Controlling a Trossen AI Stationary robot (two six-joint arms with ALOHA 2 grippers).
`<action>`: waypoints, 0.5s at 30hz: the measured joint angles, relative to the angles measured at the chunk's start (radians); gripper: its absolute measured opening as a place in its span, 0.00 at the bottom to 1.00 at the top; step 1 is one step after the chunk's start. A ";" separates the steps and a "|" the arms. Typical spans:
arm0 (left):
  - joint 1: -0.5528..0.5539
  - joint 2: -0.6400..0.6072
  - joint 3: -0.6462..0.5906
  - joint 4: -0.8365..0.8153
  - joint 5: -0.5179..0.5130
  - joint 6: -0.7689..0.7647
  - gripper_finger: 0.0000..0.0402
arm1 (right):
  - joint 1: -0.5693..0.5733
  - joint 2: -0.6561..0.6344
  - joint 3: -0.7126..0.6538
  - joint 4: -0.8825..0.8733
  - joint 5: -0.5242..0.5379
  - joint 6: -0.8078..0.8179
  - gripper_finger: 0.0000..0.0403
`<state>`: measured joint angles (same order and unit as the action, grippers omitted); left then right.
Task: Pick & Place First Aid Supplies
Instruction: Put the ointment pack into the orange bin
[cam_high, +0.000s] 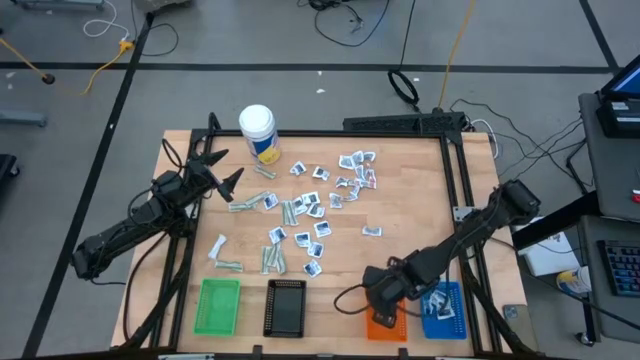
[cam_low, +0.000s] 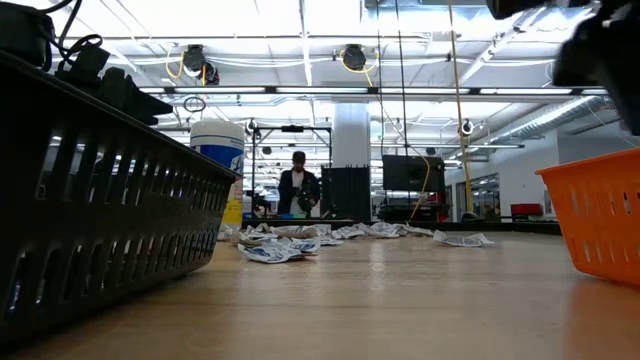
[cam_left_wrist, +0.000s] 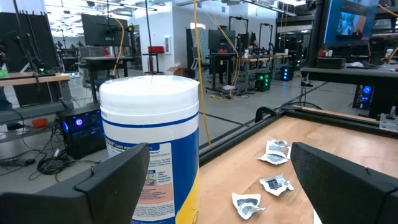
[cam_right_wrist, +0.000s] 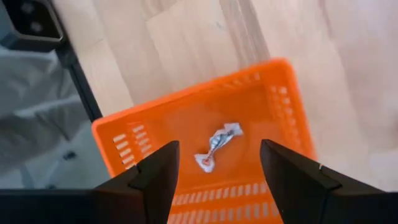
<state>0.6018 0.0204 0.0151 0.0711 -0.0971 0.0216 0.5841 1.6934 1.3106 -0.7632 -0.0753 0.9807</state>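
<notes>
We take the orange tray (cam_high: 383, 322) as our landmark; it sits at the near edge of the tabletop (cam_high: 410, 190). The right end effector (cam_right_wrist: 219, 163) hangs directly above it, fingers spread apart with nothing between them. Below that gap, one crumpled sachet with red print (cam_right_wrist: 217, 144) lies loose on the tray floor, clear of all four walls.

Just right of the orange tray, touching or nearly so, stands the blue tray (cam_high: 445, 312) with several white packets inside. Left of the orange tray, with a bare strip of wood between, is the black tray (cam_high: 286, 306), and further left the green tray (cam_high: 217, 305).

The main scatter of first aid supplies (cam_high: 310, 205) lies well behind the orange tray, toward the middle of the tabletop: square white-and-blue sachets mixed with grey-green strips (cam_high: 245, 205). Between that scatter and the orange tray we note open wood.

The white bottle (cam_high: 258, 133) stands upright far behind and left of the orange tray, near the back edge. The left end effector (cam_high: 222, 170) waits beside it, fingers wide and empty.

A black frame rail (cam_high: 462, 190) runs along the tabletop's right edge behind the orange tray. In the low view a person (cam_low: 298, 187) stands far off in the room.
</notes>
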 joint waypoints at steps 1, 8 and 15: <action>0.000 0.000 0.000 0.000 0.000 0.000 0.99 | -0.006 -0.004 0.000 -0.001 0.000 -0.045 0.54; 0.000 0.000 0.000 0.000 0.000 0.000 0.99 | -0.080 -0.032 0.000 -0.091 -0.002 -0.277 0.53; 0.000 0.000 0.000 0.000 0.000 0.000 0.99 | -0.245 -0.069 0.000 -0.181 0.004 -0.497 0.54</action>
<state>0.6018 0.0204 0.0151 0.0708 -0.0971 0.0216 0.3389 1.6249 1.3106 -0.9446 -0.0714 0.4834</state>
